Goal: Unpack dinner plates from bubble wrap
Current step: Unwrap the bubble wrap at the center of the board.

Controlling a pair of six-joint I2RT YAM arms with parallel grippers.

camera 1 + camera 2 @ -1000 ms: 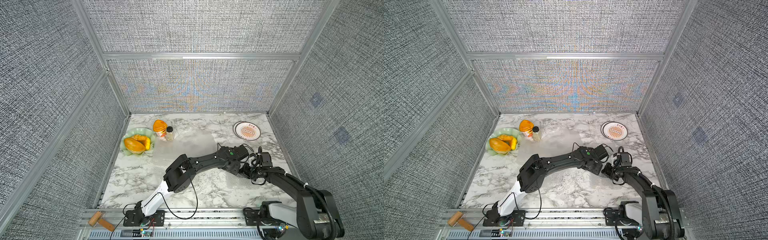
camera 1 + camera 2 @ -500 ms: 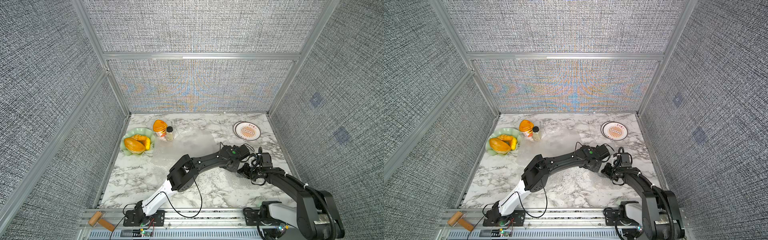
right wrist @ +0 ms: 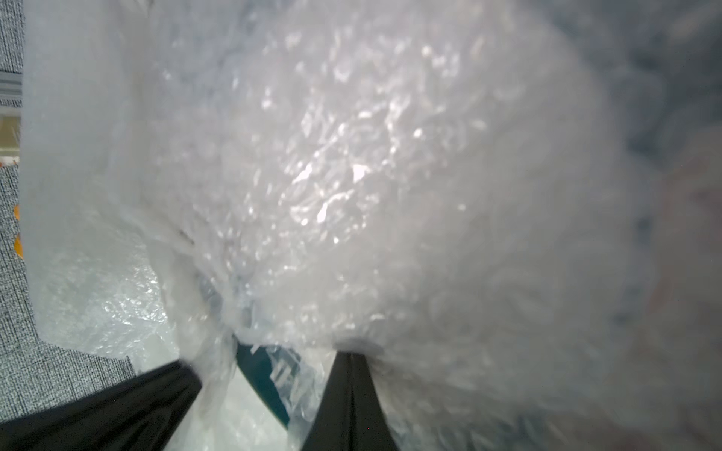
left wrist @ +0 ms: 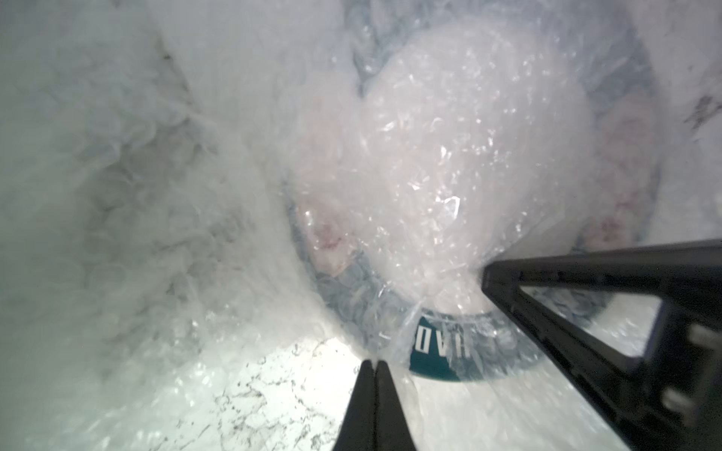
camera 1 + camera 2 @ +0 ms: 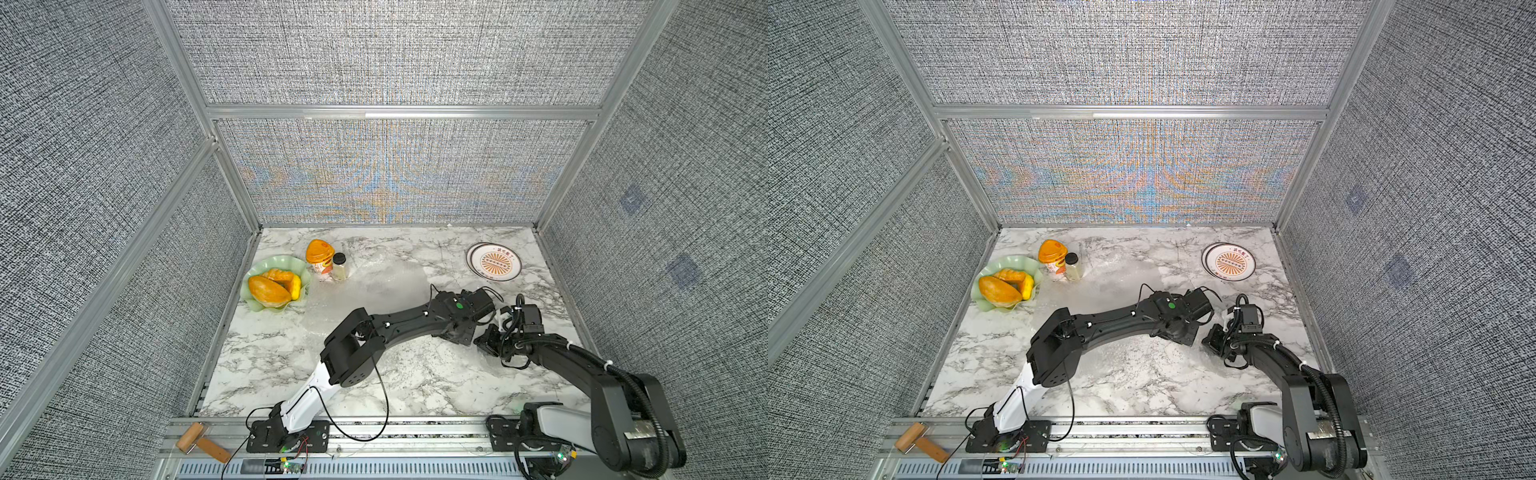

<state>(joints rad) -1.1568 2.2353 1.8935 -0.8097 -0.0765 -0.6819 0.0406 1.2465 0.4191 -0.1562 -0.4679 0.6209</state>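
Plastic [image 4: 429, 156] now seemingly in left gripper [image 4: 374, 364]

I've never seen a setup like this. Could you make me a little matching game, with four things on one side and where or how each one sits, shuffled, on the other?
Things:
1. white plate with dark green lettered rim
2. white plates with orange sunburst centres
3. wavy-edged pale green dish
4. wooden-handled roller

States:
a. on the metal front rail
b. stacked bare in the far right corner
c. holding orange food
d. covered by clear bubble wrap

Pairs: 1-d, 2-b, 3-c, 4-a
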